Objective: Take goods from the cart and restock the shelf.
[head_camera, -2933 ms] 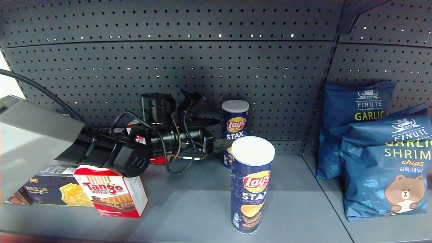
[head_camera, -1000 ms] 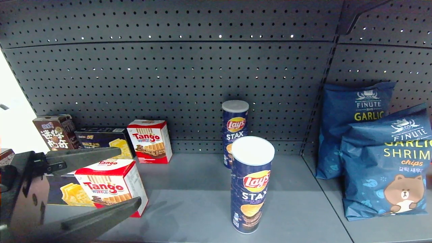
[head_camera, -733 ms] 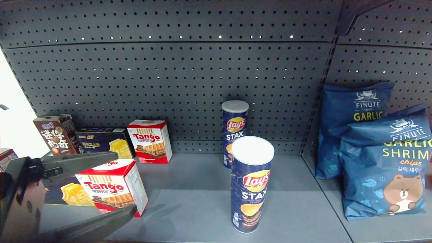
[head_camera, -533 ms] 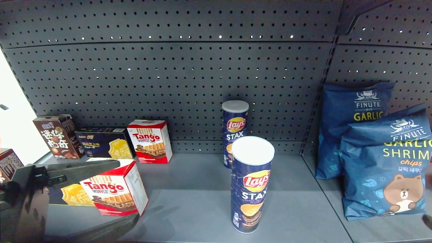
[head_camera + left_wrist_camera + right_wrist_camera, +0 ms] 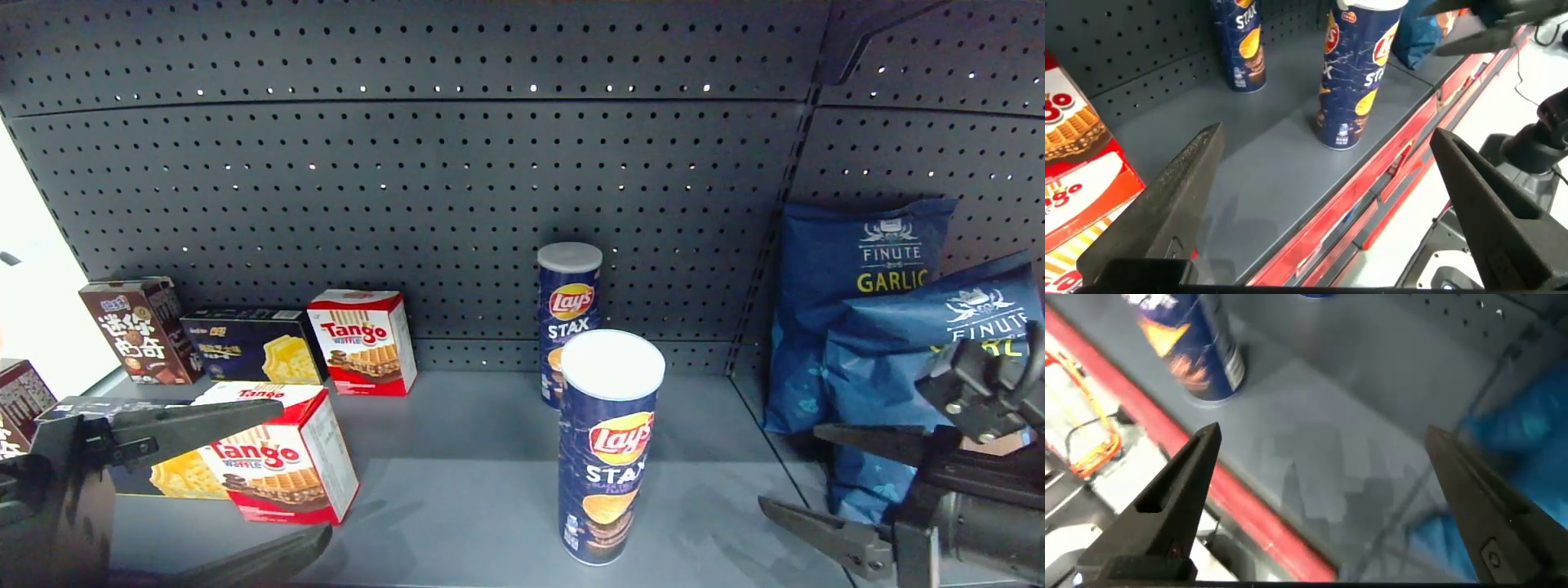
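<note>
Shelf: a grey shelf [image 5: 490, 498] with a dark pegboard back wall [image 5: 408, 204] and a red strip [image 5: 1368, 214] along its front edge.
Front can: the front chips can [image 5: 608, 457], dark blue with a white lid, stands upright near the shelf's front edge, about midway along it.
Rear can: the rear chips can [image 5: 569, 322], of the same kind, stands upright at the back edge close to the pegboard, behind the front one and apart from it.
Left end effector: the left end effector [image 5: 300, 471] hangs at the shelf's front left corner with its fingers spread wide and nothing between them. In the head view its upper finger crosses the front wafer box.
Right end effector: the right end effector [image 5: 790, 469] sits at the front right corner, before the bags. It is also wide apart and empty, with its tips pointing toward the front can.
Front left boxes: the red-and-white front wafer box [image 5: 277, 469] stands near the front edge, with a dark yellow-printed box [image 5: 175, 482] just beside it toward the left end.
Back left row: a brown box [image 5: 139, 331], a dark blue box [image 5: 253, 347] and the rear wafer box [image 5: 363, 341] stand side by side along the back edge.
Bags: at the right end a rear blue bag [image 5: 857, 278] leans on the pegboard, and a front blue bag [image 5: 922, 343] overlaps it.
</note>
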Controlling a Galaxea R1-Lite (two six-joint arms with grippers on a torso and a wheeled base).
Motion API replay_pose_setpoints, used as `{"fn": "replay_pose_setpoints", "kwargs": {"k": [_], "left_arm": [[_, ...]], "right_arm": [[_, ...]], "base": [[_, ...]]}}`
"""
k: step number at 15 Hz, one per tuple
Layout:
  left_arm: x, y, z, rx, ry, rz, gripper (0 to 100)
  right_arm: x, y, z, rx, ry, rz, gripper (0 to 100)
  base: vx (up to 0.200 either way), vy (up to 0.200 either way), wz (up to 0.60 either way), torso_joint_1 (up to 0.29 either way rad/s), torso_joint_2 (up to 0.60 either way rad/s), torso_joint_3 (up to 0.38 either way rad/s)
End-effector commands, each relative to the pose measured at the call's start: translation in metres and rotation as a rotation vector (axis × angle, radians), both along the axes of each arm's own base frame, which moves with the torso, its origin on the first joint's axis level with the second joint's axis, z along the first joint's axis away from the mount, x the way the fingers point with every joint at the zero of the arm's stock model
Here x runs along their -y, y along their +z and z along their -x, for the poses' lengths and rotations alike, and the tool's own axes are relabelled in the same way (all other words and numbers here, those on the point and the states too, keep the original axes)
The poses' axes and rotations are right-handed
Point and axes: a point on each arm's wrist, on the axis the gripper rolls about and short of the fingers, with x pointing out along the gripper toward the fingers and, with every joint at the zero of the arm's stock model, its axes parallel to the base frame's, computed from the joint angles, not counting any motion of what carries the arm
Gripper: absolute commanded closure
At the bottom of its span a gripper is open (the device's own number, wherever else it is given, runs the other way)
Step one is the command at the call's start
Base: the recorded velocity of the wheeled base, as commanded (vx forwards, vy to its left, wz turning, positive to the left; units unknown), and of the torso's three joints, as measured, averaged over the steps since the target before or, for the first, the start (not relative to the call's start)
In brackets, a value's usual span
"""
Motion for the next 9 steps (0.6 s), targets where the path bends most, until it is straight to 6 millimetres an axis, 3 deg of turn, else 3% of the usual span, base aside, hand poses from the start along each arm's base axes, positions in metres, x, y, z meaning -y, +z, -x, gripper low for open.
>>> {"fn": "replay_pose_setpoints", "kwargs": {"k": [1, 9], "left_arm": [[0.0, 0.0, -0.001, -0.004, 0.001, -0.002, 0], [0.0, -0.004, 0.0, -0.015, -0.001, -0.011, 0]], "right_arm": [[-0.017, -0.018, -0.022, -0.075, 0.01, 0.052, 0], [-0.043, -0.026, -0.04, -0.126, -0.01, 0.076, 0]], "base": [[0.0, 0.0, 0.0, 0.0, 0.0, 0.0], [0.0, 0.0, 0.0, 0.0, 0.0, 0.0]]}}
